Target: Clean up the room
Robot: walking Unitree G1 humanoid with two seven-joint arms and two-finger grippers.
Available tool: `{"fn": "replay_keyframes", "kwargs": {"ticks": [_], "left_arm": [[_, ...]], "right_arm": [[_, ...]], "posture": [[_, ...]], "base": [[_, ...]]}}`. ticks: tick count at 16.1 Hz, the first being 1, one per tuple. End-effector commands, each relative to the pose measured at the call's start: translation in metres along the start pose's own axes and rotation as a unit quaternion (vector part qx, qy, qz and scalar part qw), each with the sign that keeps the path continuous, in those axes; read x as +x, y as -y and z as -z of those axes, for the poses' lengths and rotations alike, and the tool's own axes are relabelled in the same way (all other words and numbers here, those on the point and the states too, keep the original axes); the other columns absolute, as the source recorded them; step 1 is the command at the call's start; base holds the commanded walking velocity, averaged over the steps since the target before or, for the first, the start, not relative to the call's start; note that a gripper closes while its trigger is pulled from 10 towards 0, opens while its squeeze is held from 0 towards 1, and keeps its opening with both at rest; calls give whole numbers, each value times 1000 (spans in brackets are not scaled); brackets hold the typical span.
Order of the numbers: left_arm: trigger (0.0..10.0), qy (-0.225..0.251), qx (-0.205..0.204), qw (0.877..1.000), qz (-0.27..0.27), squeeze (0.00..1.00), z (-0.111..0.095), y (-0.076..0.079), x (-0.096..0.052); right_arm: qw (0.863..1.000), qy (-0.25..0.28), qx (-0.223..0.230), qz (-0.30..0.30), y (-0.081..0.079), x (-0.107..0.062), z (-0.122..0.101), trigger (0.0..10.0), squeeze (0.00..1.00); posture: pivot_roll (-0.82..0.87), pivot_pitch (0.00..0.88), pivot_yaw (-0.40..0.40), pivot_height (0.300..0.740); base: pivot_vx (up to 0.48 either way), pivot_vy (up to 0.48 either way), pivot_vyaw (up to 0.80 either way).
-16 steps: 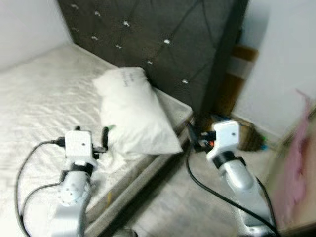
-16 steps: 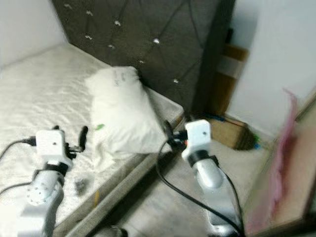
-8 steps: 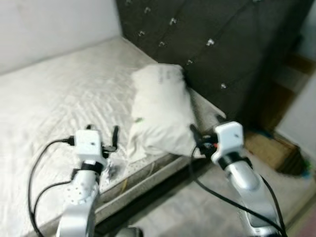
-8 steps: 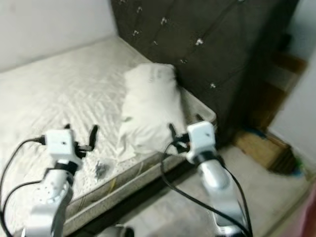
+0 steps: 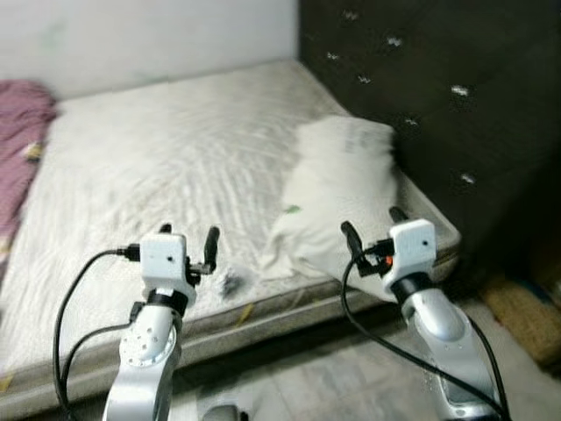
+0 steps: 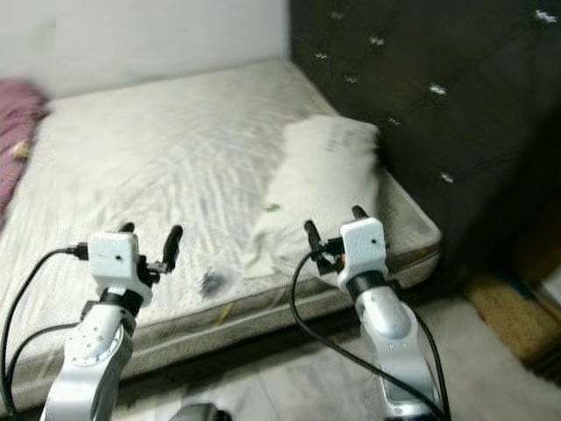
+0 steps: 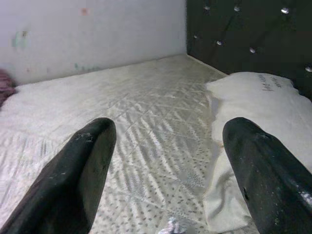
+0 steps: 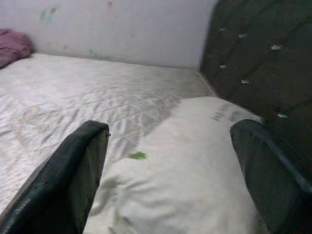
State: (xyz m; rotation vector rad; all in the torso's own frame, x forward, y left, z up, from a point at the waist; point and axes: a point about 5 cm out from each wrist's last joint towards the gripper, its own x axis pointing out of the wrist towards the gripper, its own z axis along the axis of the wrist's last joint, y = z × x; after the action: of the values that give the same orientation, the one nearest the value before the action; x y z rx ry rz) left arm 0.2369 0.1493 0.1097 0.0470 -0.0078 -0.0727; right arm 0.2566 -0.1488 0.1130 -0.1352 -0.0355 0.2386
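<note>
Nearest the robot, both arms are raised at the side edge of the bed, each claw with its two black fingers spread apart and holding nothing: the left claw (image 5: 188, 245) hangs over the mattress (image 5: 158, 149) edge, the right claw (image 5: 372, 233) just in front of the near end of the pillow (image 5: 337, 197). Between the two claws, close to the mattress edge and nearer the left one, lies a small crumpled grey scrap (image 5: 230, 284), probably litter; it sits just ahead and to the right of the left claw, so that arm looks better placed for it. A small green fleck (image 8: 136, 155) rests on the pillow's near end, directly ahead of the right claw. The pillow is white, soft and creased, its long axis running away from the robot toward the dark tufted headboard (image 5: 438, 96) with its shiny studs. The mattress is bare, pale and quilted in a fine diamond pattern. Farther off on the left, a rumpled pink cloth (image 5: 19, 140) lies at the bed's far edge against the plain wall.
</note>
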Motion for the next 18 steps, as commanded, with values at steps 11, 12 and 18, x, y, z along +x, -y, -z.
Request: {"fn": "replay_keyframes", "kwargs": {"ticks": [11,12,18], "left_arm": [[10000,8,-12,1000,11,0,-2,-2,-2],[10000,9,-13,1000,11,0,-3,-2,-1],[10000,3,-14,1000,3,0,-2,-3,-1]], "right_arm": [[1000,8,-5,13,1,9,-4,10000,0],[1000,8,-8,18,2,9,-4,10000,0],[999,5,-36,29,3,11,-4,10000,0]], "posture": [[-74,59,2,740],[-76,61,2,740],[-76,66,1,740]], "base": [[152,0,218],[296,0,0],[247,0,0]]}}
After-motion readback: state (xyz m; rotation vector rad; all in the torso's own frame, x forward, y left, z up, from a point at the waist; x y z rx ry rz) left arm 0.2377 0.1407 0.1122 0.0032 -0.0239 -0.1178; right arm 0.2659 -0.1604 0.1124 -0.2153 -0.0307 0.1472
